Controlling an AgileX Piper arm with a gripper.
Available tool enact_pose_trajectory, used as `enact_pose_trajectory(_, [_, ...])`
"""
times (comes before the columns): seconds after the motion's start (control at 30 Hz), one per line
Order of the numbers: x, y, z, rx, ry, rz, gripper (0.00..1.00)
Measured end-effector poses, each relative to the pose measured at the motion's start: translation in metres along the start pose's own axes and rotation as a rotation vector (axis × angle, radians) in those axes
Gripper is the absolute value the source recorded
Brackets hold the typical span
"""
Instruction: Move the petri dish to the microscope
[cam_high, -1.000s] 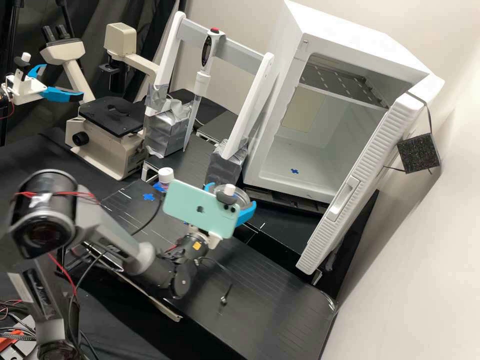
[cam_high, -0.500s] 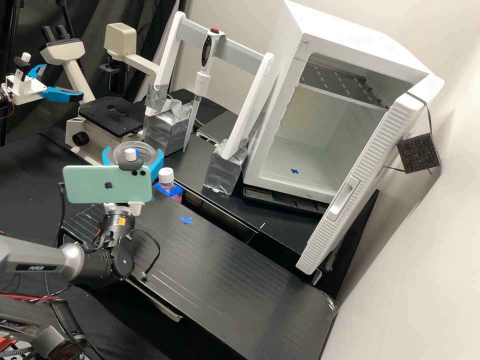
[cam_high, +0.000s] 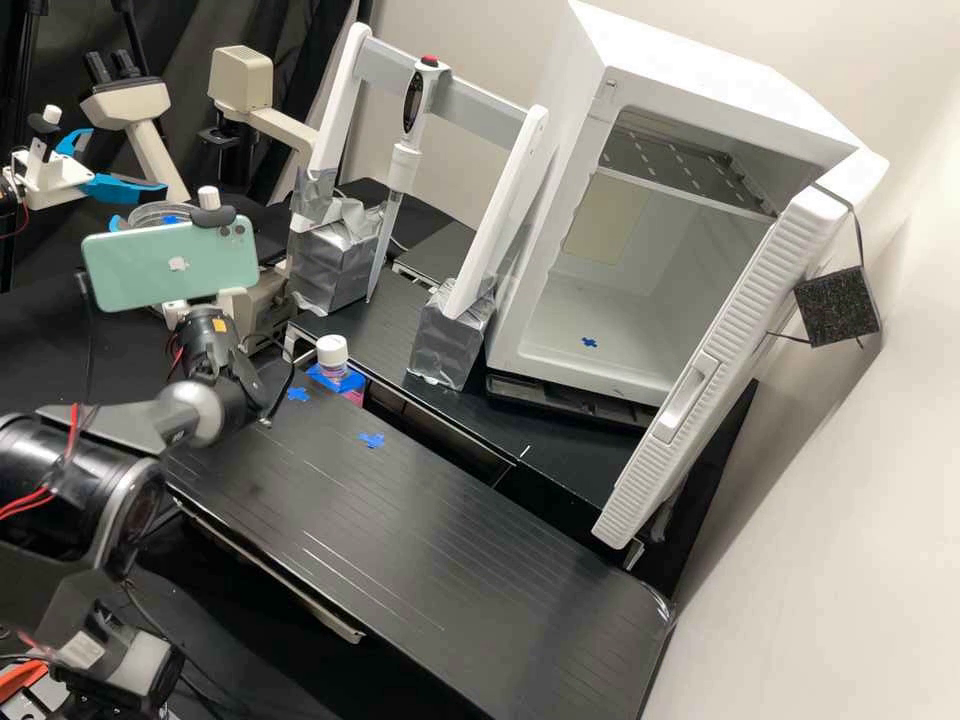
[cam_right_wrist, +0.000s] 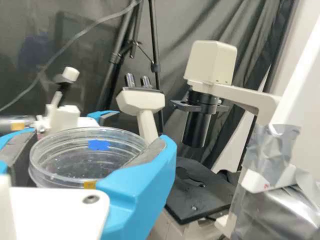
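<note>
In the high view the gripper (cam_high: 170, 218) holds the clear petri dish (cam_high: 152, 211) up at the left, behind the green phone mounted on the arm, which covers part of both. The beige microscope (cam_high: 150, 150) stands right behind them, its stage partly hidden. The wrist view gives the gripper (cam_right_wrist: 89, 152) with its blue fingers closed on opposite sides of the round dish (cam_right_wrist: 65, 162), which lies about level and bears a blue mark. Beyond the right-hand finger are the microscope's black stage (cam_right_wrist: 202, 192) and, above it, the dark condenser (cam_right_wrist: 196, 125).
A second arm's gripper (cam_high: 120, 188) is beside the microscope. Right of the microscope are a taped pipette stand (cam_high: 335, 262) and an open white incubator (cam_high: 640, 300). A white-capped bottle (cam_high: 333, 355) stands by the black bench (cam_high: 420, 530).
The gripper has carried the dish from mid-bench leftward and back toward the microscope, ending higher and farther left. The bottle and bench top formerly behind the phone are uncovered.
</note>
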Motion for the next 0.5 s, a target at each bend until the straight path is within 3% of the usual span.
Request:
enact_pose_trajectory(0.3, [0.05, 0.019, 0.009, -0.016, -0.069, -0.017, 0.0])
enact_pose_trajectory(0.5, [0.062, 0.025, 0.014, -0.026, -0.096, -0.014, 0.0])
